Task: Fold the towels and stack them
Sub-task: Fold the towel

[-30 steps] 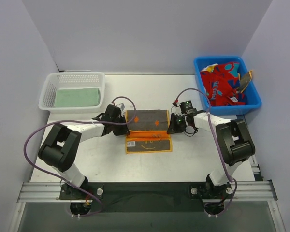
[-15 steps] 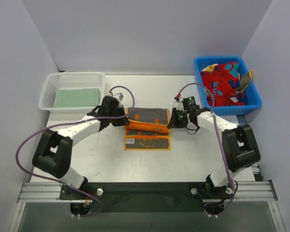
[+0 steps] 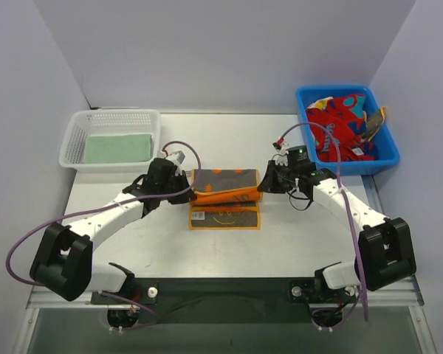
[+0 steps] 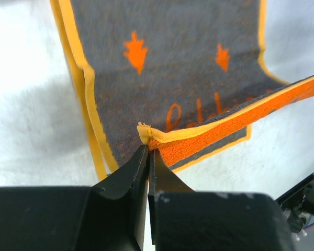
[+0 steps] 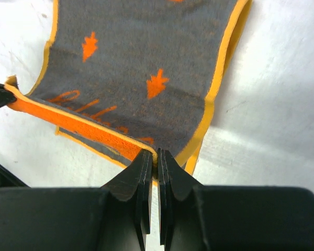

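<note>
The orange towel (image 3: 225,193) with a dark grey face lies at the table's middle. Its upper layer is lifted and curling. My left gripper (image 3: 189,189) is shut on the towel's left corner (image 4: 146,137). My right gripper (image 3: 263,186) is shut on its right corner (image 5: 156,156). The grey face with orange marks shows in both wrist views (image 4: 172,57) (image 5: 141,68). A pale green towel (image 3: 118,148) lies folded in the white mesh basket (image 3: 77,125). Red towels (image 3: 340,125) sit heaped in the blue bin (image 3: 387,151).
The basket stands at the back left and the bin at the back right. Both arms reach in over the table, with purple cables (image 3: 29,228) looping beside them. The table's front edge has a metal rail (image 3: 221,291).
Both grippers have lifted the towel's edge. The orange underside now shows along the raised fold. Both arms have risen higher.
</note>
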`<control>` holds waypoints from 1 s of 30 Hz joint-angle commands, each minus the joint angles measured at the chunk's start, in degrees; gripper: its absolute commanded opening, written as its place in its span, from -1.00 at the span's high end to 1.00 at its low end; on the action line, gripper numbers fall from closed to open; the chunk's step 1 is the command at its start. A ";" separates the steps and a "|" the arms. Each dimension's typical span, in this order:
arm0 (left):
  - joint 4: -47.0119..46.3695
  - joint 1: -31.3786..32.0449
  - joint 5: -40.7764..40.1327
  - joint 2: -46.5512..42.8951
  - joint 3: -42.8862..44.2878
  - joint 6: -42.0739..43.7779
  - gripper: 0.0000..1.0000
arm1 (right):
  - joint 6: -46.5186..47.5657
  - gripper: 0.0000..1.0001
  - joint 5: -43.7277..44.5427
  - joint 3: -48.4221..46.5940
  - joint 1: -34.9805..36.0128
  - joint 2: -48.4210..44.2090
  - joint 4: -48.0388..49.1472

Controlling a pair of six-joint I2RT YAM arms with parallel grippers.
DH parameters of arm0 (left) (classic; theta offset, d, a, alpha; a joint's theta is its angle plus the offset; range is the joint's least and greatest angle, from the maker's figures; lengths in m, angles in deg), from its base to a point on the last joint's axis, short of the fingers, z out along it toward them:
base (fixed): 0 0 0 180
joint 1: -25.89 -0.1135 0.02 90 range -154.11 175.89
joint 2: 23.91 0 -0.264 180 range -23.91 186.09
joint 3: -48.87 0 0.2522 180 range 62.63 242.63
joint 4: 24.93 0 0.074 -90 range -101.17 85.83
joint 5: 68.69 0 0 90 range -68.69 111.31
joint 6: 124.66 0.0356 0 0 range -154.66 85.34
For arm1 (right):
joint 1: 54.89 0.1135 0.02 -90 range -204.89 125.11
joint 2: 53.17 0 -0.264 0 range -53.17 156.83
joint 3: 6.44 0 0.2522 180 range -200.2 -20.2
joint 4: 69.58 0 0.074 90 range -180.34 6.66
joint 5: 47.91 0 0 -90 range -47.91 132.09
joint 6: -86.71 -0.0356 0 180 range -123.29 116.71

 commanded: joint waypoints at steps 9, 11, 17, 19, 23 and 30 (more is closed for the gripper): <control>-2.90 0.24 -4.77 8.49 -5.35 -0.36 1.00 | 0.96 1.00 3.13 3.28 -0.05 10.47 -1.10; -3.78 0.59 -4.51 8.77 -5.79 -0.53 0.99 | 1.23 1.00 2.96 3.63 0.04 10.82 -0.92; -3.43 0.86 -4.24 6.05 -7.98 -0.97 0.74 | 1.49 0.96 1.11 4.51 0.57 9.60 -1.27; -2.21 0.86 -3.46 3.50 -8.42 -1.41 0.48 | 1.76 0.82 -0.37 4.51 0.92 8.81 -1.89; -0.44 1.21 -3.10 -3.00 -10.70 -2.81 -0.07 | 2.81 0.56 -2.05 4.42 2.06 5.12 -5.13; 4.22 2.18 -3.89 -15.56 -13.61 -5.54 -0.61 | 4.04 0.25 -2.67 7.49 5.23 -0.42 -9.09</control>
